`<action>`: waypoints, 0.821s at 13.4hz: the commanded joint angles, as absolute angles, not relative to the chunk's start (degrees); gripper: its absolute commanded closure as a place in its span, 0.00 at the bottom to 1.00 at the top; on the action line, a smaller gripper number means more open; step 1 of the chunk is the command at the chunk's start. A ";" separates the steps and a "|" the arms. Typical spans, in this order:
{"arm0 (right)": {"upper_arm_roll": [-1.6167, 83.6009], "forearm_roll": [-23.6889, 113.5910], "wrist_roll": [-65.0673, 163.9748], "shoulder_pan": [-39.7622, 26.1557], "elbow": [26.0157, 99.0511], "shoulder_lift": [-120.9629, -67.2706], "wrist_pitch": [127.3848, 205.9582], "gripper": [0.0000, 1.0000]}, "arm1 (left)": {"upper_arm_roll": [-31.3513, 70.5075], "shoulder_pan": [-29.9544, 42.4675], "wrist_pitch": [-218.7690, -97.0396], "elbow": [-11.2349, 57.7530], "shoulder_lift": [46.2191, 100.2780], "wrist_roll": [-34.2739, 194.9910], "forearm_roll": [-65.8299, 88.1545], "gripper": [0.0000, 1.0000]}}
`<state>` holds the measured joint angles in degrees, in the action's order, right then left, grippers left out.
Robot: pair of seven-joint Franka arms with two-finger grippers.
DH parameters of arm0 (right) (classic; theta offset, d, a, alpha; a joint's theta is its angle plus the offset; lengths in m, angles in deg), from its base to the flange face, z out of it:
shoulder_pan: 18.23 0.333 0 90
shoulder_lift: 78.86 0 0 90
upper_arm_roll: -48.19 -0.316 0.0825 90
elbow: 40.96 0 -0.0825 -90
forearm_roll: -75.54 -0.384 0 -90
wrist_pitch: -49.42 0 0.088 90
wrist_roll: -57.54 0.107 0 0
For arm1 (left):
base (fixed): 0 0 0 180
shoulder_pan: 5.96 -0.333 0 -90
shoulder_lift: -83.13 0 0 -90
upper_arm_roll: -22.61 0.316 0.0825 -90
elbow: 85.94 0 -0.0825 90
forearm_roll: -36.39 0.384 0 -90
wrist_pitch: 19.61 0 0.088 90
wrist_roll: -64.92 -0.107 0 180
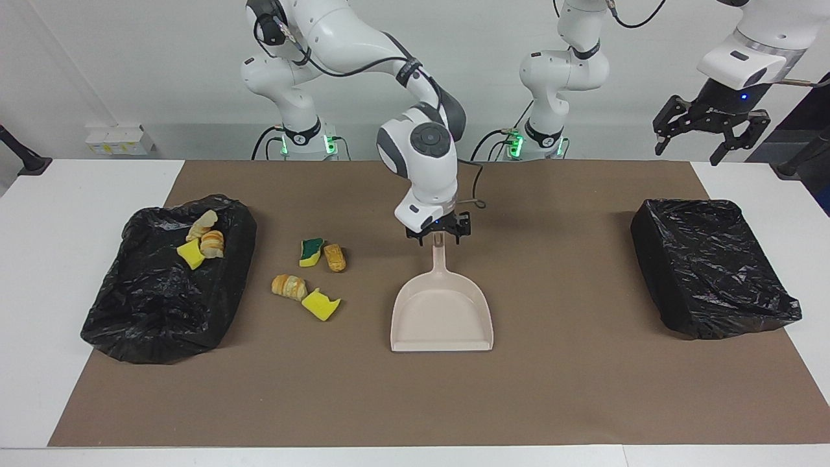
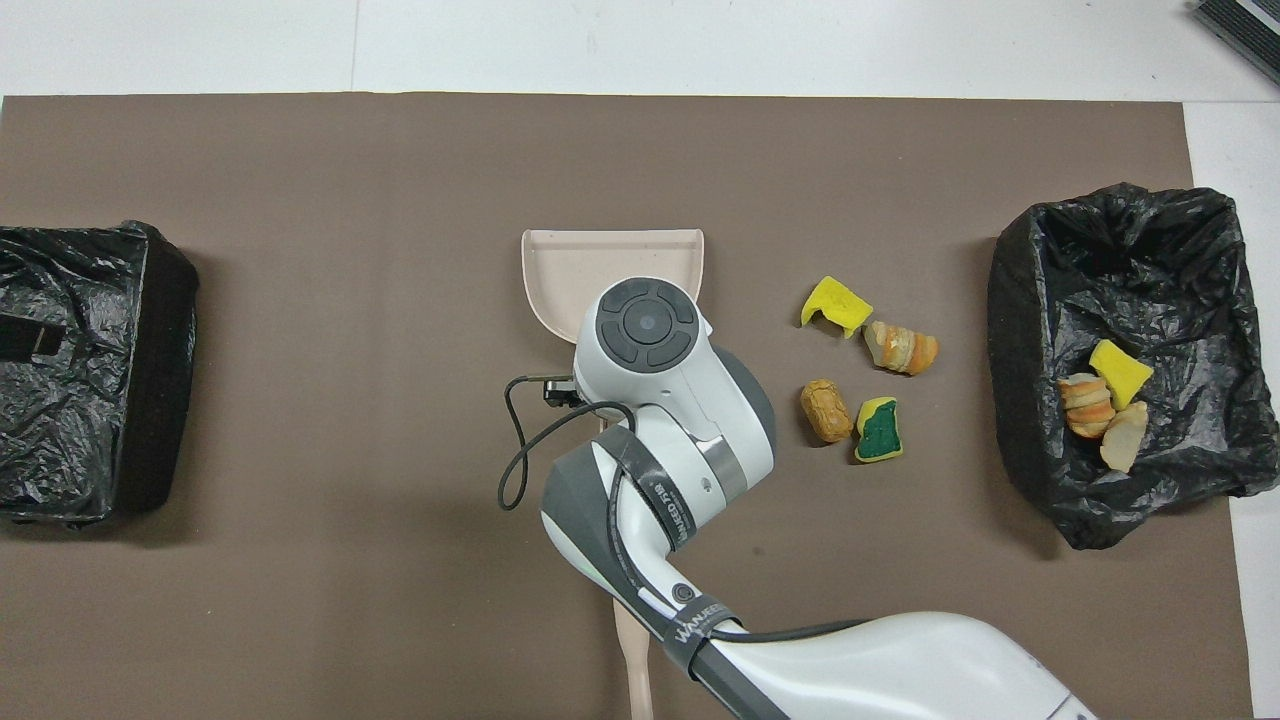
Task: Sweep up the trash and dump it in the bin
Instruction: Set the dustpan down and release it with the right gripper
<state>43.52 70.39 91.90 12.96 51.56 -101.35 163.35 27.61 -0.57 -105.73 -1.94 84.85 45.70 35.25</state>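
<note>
A brown mat (image 1: 583, 389) covers the white table (image 1: 65, 194), with a plain white wall up top. The right gripper (image 1: 438, 231), fingers apart, sits at the handle of the dustpan (image 1: 442, 314) lying mid-mat. Four scraps of trash (image 1: 311, 275) lie between the dustpan and the lined bin (image 1: 162, 305) at the right arm's end, three more in it. The left gripper (image 1: 707, 133) waits, fingers spread, above the other black bin (image 1: 710, 266).

Opposed high views, shared mat (image 1: 570, 389)
</note>
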 commanded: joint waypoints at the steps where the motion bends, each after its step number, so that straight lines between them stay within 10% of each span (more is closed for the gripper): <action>1: 43.10 69.39 88.30 12.27 53.52 -95.76 157.37 0.00 | 26.91 -1.57 -104.86 -2.79 84.98 45.49 35.07 0.00; 11: 42.83 60.69 95.23 26.22 91.91 -72.62 170.70 0.00 | 26.82 -1.48 -104.86 -2.71 84.98 45.67 35.07 0.00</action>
